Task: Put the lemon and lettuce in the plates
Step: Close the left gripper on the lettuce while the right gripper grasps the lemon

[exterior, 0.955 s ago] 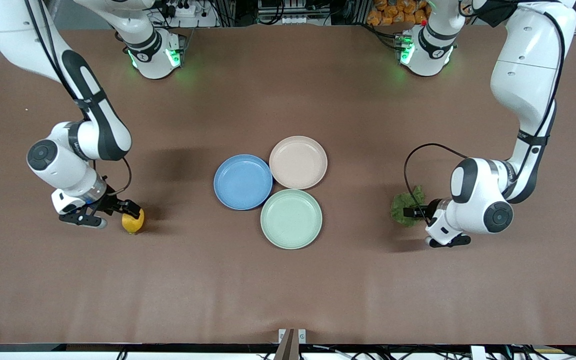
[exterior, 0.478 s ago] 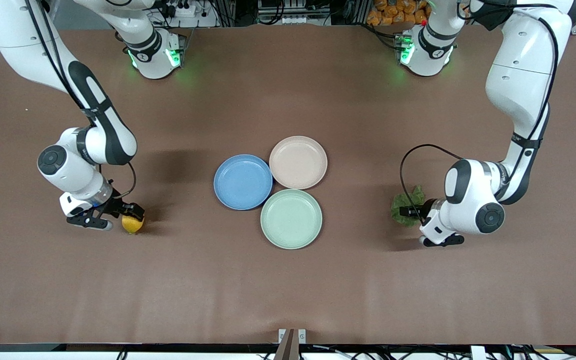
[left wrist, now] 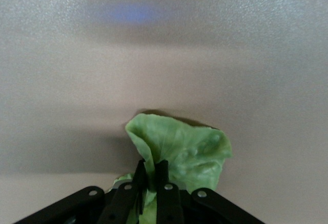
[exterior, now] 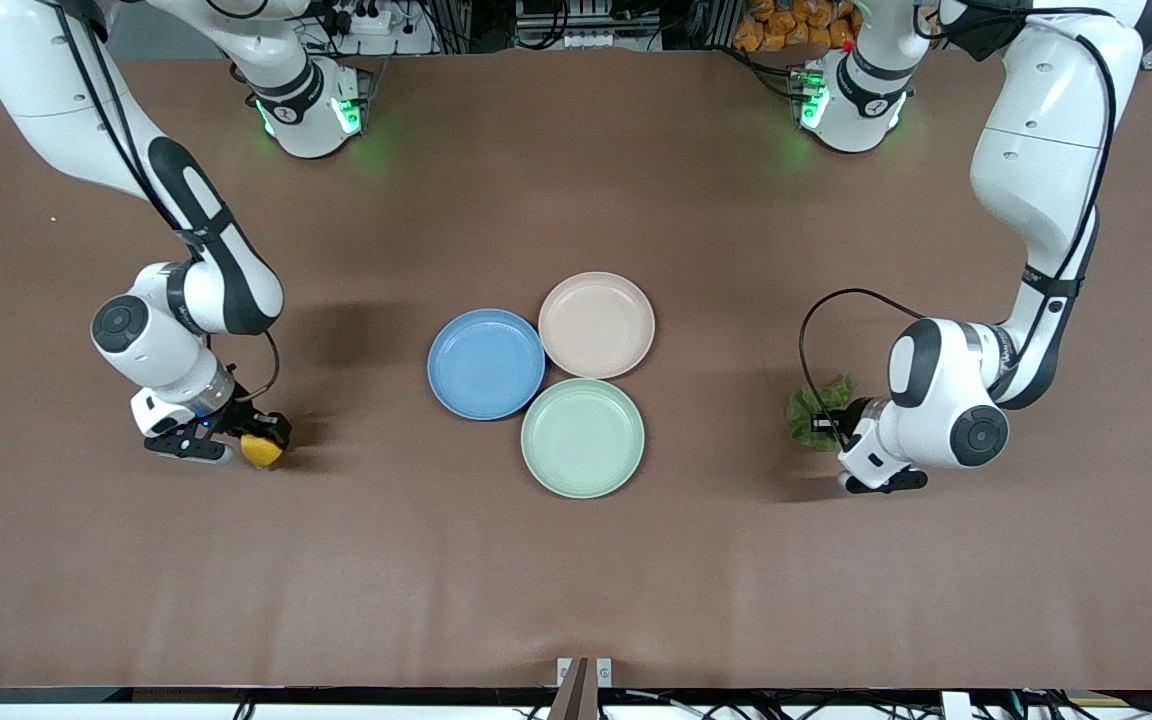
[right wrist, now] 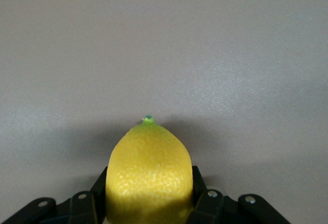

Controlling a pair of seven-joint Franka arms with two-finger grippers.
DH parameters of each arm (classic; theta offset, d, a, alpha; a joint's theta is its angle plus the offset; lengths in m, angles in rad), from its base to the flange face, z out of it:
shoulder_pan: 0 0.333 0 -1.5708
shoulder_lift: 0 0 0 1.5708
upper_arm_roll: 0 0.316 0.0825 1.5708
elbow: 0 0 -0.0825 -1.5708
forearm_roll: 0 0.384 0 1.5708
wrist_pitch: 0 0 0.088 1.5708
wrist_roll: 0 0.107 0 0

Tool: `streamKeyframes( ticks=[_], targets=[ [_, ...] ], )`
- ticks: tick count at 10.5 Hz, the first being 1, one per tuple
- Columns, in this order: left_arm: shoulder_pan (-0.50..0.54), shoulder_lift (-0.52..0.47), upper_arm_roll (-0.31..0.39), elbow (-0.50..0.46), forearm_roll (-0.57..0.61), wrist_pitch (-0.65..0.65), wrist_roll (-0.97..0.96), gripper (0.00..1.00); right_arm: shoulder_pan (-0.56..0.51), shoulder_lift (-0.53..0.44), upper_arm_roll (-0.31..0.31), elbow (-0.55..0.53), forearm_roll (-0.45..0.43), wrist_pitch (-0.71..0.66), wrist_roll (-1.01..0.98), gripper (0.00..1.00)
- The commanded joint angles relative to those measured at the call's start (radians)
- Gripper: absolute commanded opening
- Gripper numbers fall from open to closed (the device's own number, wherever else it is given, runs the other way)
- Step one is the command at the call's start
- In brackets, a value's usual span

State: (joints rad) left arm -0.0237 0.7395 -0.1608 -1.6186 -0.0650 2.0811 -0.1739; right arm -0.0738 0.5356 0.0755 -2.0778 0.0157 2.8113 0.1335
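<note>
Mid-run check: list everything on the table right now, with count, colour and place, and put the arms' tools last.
lemon: one, yellow, on the table toward the right arm's end, between the right tool's fingers.
lettuce: one leaf, green, on the table toward the left arm's end, pinched by the left tool.
blue plate: one, blue, mid-table, nothing in it.
beige-pink plate: one, pale beige-pink, beside the blue plate and farther from the front camera, nothing in it.
mint-green plate: one, pale green, nearest the front camera of the three, nothing in it.
table: one, brown.
right tool: one, black fingers closed on the lemon.
left tool: one, black fingers closed on the lettuce.
</note>
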Motion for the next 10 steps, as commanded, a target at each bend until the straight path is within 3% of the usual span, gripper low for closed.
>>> streamKeyframes(
  ticks=[1,4,6,10],
  targets=[
    [0.001,-0.017,0.000,0.008,0.005,-0.006,0.028,0.04,0.011,-0.029,0.000,0.007,-0.013,-0.015,0.009,0.00],
    [0.002,-0.066,-0.014,0.023,-0.003,-0.039,0.011,0.00,0.054,-0.094,0.004,0.013,-0.013,-0.116,0.089,0.00],
    [-0.002,-0.094,-0.026,0.099,-0.010,-0.152,-0.010,0.00,0.109,-0.112,0.007,0.030,-0.013,-0.157,0.196,0.00],
    [0.016,-0.130,-0.143,0.118,-0.143,-0.234,-0.211,0.00,0.302,-0.125,0.009,0.067,-0.014,-0.213,0.562,0.00]
  ],
)
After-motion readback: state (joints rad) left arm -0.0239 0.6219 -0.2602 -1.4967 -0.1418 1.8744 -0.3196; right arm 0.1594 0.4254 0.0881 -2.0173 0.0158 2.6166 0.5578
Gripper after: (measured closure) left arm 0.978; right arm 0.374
